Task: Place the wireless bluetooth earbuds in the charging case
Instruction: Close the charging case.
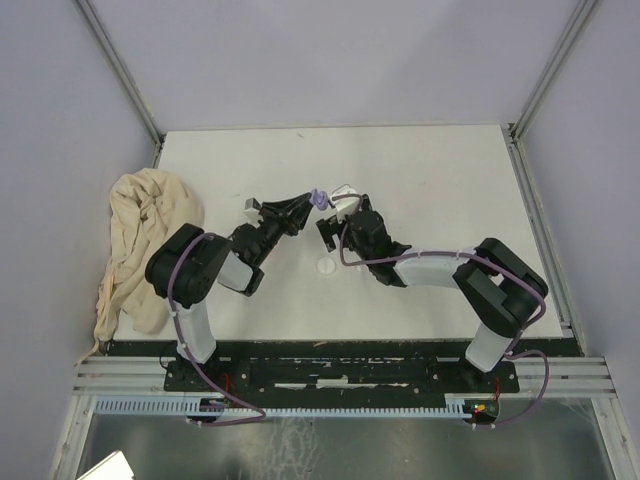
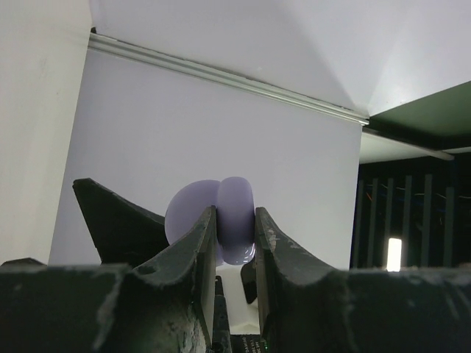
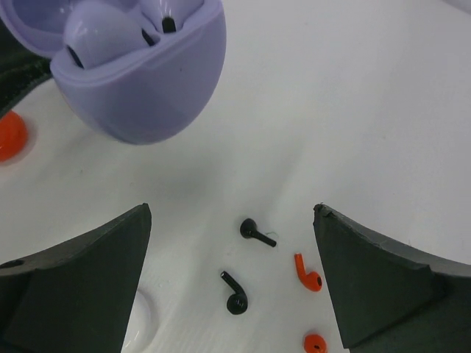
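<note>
Earbuds (image 3: 257, 233) loose on counter (image 3: 353, 110) under right end effector (image 3: 232, 265); lilac charging case (image 3: 147, 81) held aloft at its eleven o'clock.

Right end effector released, jaws wide, hovering over two black and two red earbuds (image 3: 309, 272). Upper black piece lies with stem toward four o'clock, lower black piece (image 3: 235, 294) with stem toward eleven. Both sit between the jaws, so the right arm is judged the nearer. Left end effector (image 2: 235, 239) clenched on the case, lid open, two lilac earbuds (image 3: 99, 33) seated. Second socket (image 3: 168, 22) is filled too, the earbud's dark tip showing. Case top cut off by frame edge. Red disc (image 3: 9, 136) at nine o'clock cropped; white disc (image 3: 138, 323) half hidden behind the finger at seven o'clock. No loose lilac or white earbud in view.
</note>
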Robot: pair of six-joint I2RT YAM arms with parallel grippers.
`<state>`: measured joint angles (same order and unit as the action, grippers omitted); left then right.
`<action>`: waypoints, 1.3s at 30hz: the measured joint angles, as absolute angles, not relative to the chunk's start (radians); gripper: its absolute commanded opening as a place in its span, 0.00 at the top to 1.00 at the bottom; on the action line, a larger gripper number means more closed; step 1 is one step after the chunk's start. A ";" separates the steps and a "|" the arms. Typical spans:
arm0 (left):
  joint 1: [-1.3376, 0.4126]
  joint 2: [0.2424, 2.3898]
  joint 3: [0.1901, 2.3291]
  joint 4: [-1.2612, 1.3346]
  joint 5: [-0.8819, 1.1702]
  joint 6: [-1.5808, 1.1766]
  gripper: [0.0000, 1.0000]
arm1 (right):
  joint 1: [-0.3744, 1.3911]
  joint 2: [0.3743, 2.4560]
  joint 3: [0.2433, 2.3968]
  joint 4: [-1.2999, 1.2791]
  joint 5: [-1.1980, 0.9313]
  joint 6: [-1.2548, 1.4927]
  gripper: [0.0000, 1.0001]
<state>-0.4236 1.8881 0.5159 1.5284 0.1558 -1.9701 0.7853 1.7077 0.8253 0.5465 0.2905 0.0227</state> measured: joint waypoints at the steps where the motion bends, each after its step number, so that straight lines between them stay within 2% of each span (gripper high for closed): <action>1: -0.424 1.884 0.516 1.528 0.155 -1.970 0.97 | 0.787 1.714 0.830 0.562 0.300 0.017 0.01; 13: -0.434 1.882 0.483 1.524 0.154 -1.970 0.97 | 0.791 1.774 0.864 0.705 0.343 -0.034 0.01; 39: -0.440 1.984 0.442 1.528 0.150 -1.969 0.97 | 0.796 1.771 0.826 0.772 0.486 -0.157 0.01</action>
